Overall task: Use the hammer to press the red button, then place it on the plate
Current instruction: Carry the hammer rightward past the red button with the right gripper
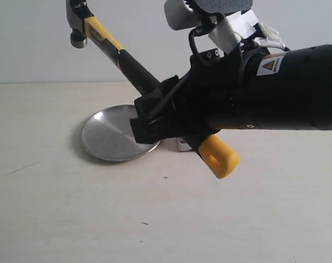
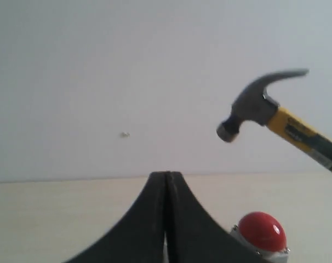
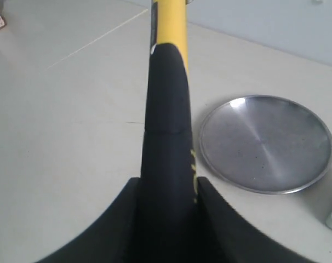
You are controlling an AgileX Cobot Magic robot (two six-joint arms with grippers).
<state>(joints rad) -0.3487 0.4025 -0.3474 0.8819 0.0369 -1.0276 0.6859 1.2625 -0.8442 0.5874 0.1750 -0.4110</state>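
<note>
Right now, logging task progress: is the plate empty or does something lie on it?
Empty: the right wrist view shows the plate bare; the hammer is held in the right gripper.

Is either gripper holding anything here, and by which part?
The right gripper clamps the small yellow-and-black claw hammer by its black handle, near the yellow butt end. The left gripper is shut, empty.

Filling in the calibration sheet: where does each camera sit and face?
Exterior: raised, off the arms, facing across the table to the wall; right arm and right end effector, gripping the hammer, fill the foreground.
Left wrist: on left arm, looking past the shut left end effector at the button and wall.
Right wrist: on right arm, looking along the clamped handle toward the plate.
Shared: hammer in all three; plate in exterior and right wrist.
</note>
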